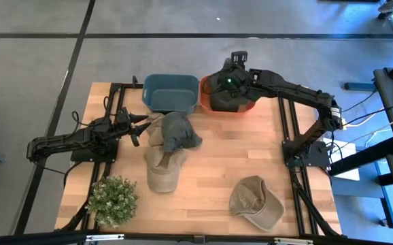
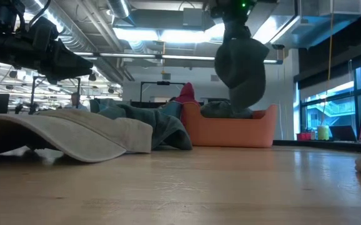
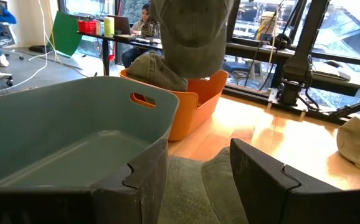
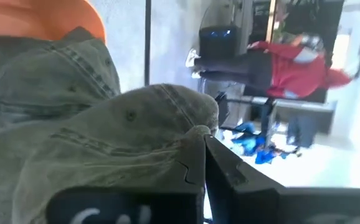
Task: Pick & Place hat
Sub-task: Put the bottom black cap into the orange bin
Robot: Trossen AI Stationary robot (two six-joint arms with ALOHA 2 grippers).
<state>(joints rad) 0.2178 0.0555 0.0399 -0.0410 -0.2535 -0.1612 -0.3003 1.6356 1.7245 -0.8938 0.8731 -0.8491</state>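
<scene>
A dark green hat (image 2: 240, 62) hangs from my right gripper (image 4: 203, 163), which is shut on it above the orange bin (image 1: 207, 102). The hat also appears in the high view (image 1: 227, 92) and the left wrist view (image 3: 192, 31). Another dark hat (image 3: 155, 71) lies inside the orange bin (image 2: 230, 131). My left gripper (image 1: 141, 124) is open beside the teal bin (image 1: 169, 92). Its fingers point sideways towards a grey-green hat (image 3: 195, 186) in the hat pile, just beyond their tips, and no contact shows. My right gripper pinches a fold of the green hat's cloth (image 4: 192, 134) between its two fingers, tilted well to the side. The hat (image 2: 243, 75) hangs limp below the fingers, lifted clear above the orange bin and the hat lying in it.
A tan hat (image 1: 164, 169) lies next to the grey-green one and another tan hat (image 1: 254, 202) lies near the table's right near corner. A potted plant (image 1: 111, 201) stands at the left near corner. Bare wood (image 1: 217, 156) lies between the hats. People sit in the room beyond.
</scene>
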